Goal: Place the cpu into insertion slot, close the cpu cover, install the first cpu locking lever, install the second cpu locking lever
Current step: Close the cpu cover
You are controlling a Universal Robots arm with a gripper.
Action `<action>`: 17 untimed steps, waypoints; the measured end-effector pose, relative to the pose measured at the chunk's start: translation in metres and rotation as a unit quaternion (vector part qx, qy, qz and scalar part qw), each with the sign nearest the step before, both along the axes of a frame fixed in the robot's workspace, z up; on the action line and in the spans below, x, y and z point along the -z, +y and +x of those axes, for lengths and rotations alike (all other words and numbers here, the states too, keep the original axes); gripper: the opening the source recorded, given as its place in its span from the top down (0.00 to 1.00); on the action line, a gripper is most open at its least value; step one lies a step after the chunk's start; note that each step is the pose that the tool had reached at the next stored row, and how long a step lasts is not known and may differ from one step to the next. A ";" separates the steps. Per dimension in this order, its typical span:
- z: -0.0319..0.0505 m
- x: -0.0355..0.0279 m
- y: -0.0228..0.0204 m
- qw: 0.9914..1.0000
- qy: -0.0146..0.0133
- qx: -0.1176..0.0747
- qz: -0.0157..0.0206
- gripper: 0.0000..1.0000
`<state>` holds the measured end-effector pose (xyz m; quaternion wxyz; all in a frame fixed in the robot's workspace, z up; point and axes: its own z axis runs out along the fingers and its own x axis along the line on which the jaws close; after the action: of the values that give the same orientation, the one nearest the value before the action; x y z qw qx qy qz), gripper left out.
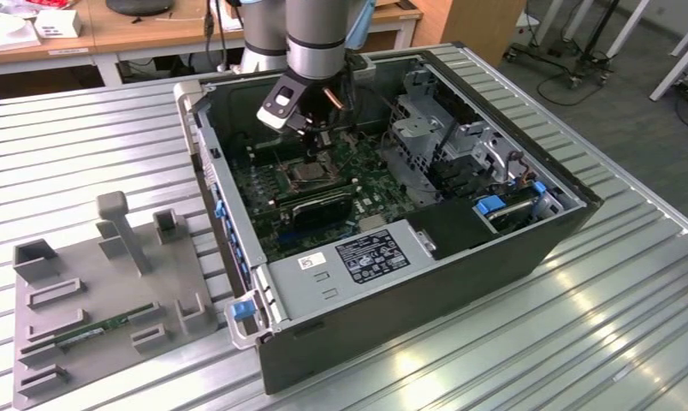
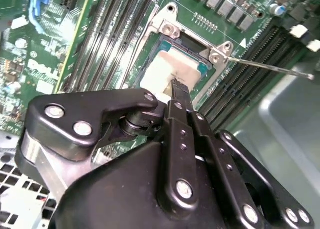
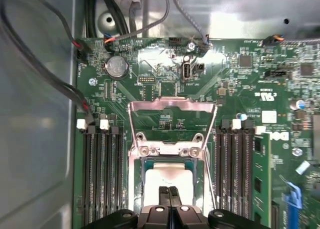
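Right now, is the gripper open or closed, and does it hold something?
Gripper: closed, holding nothing, its tip at the cpu.

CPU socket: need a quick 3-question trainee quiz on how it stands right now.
1. True or false: the cpu cover is closed down over the cpu.
2. Pick one. The pincer has its tip over: A) the cpu in the insertion slot; B) the long memory slots; C) the round coin battery.
3. One word: are the pincer's fingers open or shut?

Key
1. False. The cover stands swung open and the cpu lies bare in the slot.
2. A.
3. Shut. In the first wrist view the two tips lie side by side with no gap.
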<state>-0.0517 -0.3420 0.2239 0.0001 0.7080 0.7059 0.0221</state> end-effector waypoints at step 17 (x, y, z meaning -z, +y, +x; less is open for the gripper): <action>0.0000 -0.0227 0.0000 1.000 0.000 0.000 0.000 0.89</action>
<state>-0.0517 -0.3420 0.2466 0.0001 0.7080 0.7059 0.0222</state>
